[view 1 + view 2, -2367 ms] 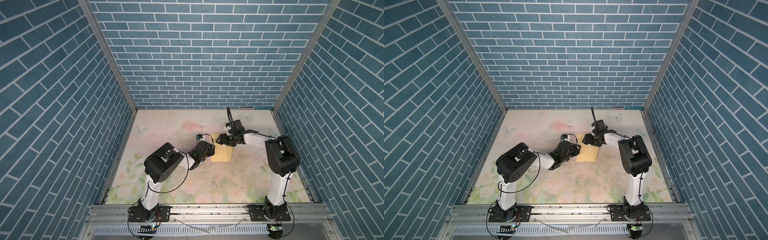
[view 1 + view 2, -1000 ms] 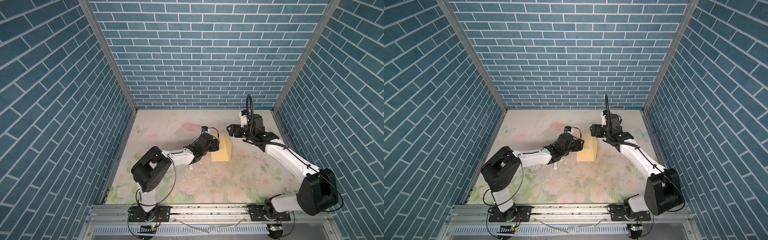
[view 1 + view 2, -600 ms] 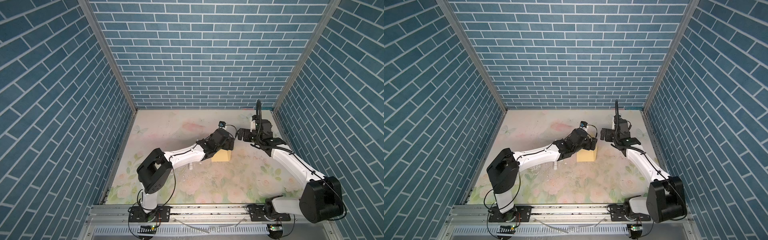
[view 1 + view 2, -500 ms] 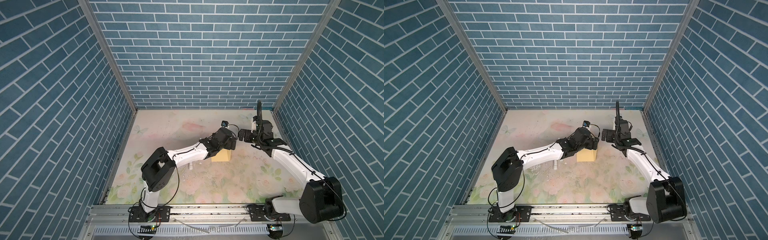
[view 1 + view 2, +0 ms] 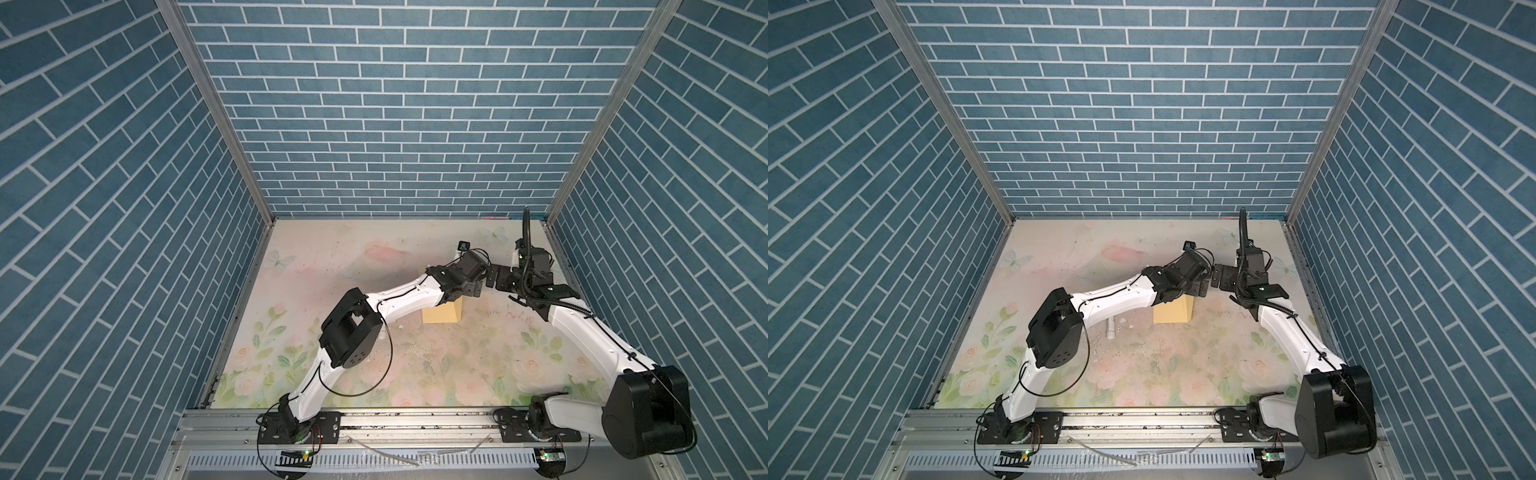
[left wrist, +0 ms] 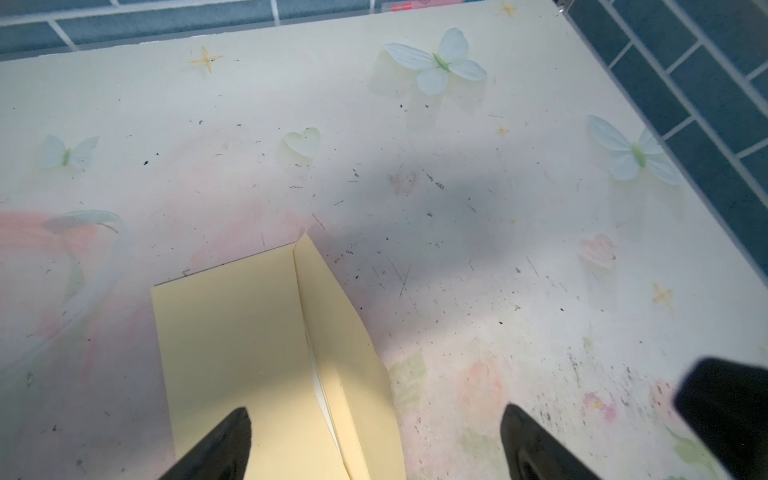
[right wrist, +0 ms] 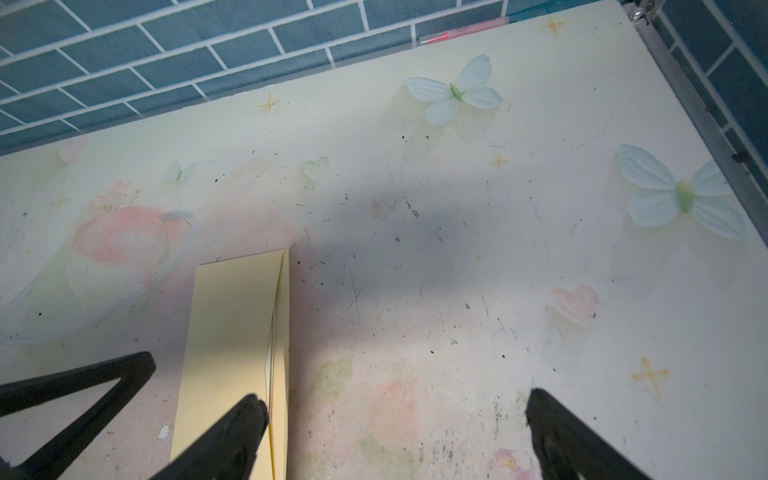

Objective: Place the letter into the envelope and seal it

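Hovering over the far end of the envelope (image 6: 249, 353), my left gripper (image 6: 374, 419) has its fingers spread wide and holds nothing. One fingertip (image 6: 237, 419) sits above the yellow paper, the other above bare table (image 6: 457, 249). Whether either touches the surface I cannot tell.

The envelope lies flat on the flowered table, right of the middle in both top views (image 5: 442, 316) (image 5: 1173, 313), with its far end hidden under my left wrist. The flap (image 6: 332, 324) along its right long side stands partly lifted, not pressed down. A pale strip (image 6: 318, 374) shows at the mouth beneath it; what it is I cannot tell.

My right gripper (image 7: 395, 403) is also wide open and empty. It sits just beside my left gripper (image 5: 473, 289), to the right of it (image 5: 496, 278), over the envelope's flap side and bare table.
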